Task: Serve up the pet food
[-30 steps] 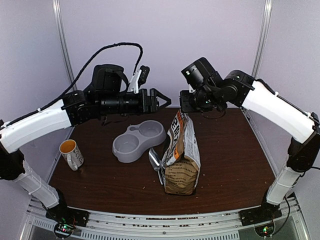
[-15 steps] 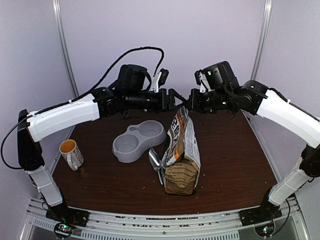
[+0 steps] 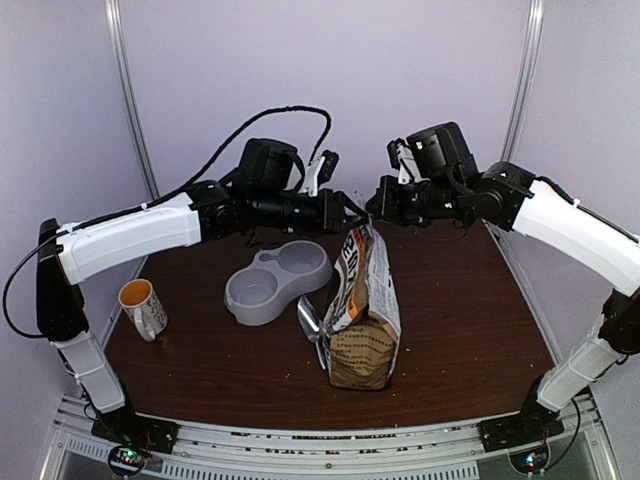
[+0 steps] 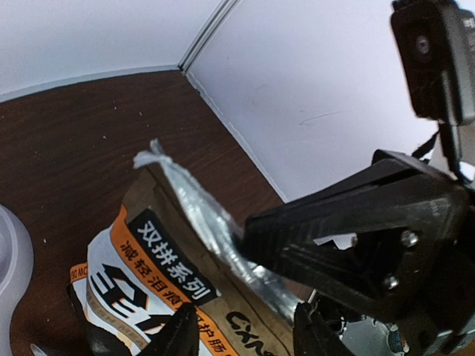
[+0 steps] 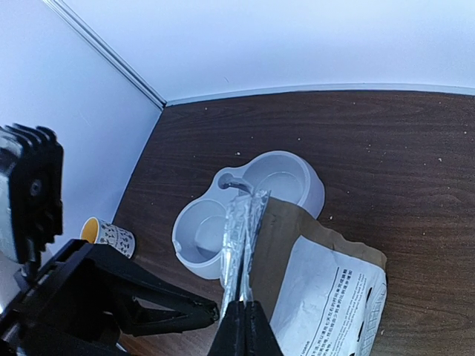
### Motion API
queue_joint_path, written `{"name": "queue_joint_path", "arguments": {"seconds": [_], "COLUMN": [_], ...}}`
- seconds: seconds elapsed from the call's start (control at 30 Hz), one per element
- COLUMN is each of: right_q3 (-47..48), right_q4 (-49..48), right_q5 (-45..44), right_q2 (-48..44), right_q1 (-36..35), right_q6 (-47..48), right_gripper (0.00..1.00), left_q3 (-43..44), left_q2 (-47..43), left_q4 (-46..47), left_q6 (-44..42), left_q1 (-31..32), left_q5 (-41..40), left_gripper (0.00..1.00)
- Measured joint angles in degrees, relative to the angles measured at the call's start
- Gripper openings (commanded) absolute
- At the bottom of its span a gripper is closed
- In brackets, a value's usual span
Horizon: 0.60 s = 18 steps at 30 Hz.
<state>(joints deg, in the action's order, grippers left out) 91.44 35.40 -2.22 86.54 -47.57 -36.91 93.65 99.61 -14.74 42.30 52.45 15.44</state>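
The kraft-brown food bag (image 3: pixel 362 310) stands upright in the middle of the table, and the pet food is hidden inside it. My right gripper (image 5: pixel 243 311) is shut on the silver-lined top edge (image 5: pixel 249 222) of the bag (image 5: pixel 326 274). From the left, my left gripper (image 4: pixel 246 330) has come up to that same top. Its fingers stand apart, one over the printed front of the bag (image 4: pixel 148 259) and the other behind the silver lip (image 4: pixel 200 215). From above, the two grippers meet over the bag, left (image 3: pixel 350 210) and right (image 3: pixel 374 206).
A grey double bowl (image 3: pixel 275 280) sits just left of the bag, also in the right wrist view (image 5: pixel 286 178). A metal scoop (image 3: pixel 308 318) lies against the bag's left side. A patterned mug (image 3: pixel 143 305) stands at the table's left edge. Crumbs dot the dark tabletop (image 3: pixel 460 320).
My left arm has reached right until its gripper meets the bag's top, and its fingers have narrowed. The right gripper has turned slightly while holding the top edge.
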Motion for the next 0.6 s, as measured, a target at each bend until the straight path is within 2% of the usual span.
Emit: {"name": "queue_joint_path", "arguments": {"seconds": [0.6], "right_q3": [0.00], "right_q4": [0.02], "right_q5": [0.00], "right_q2": [0.00], "right_q1": [0.07], "right_q6": [-0.79], "right_gripper": [0.00], "left_q3": [-2.64], "left_q2": [-1.27], "left_q4": [0.46], "left_q6": [0.83], "left_q1": [0.00], "left_q5": [-0.20], "left_gripper": [0.45]}}
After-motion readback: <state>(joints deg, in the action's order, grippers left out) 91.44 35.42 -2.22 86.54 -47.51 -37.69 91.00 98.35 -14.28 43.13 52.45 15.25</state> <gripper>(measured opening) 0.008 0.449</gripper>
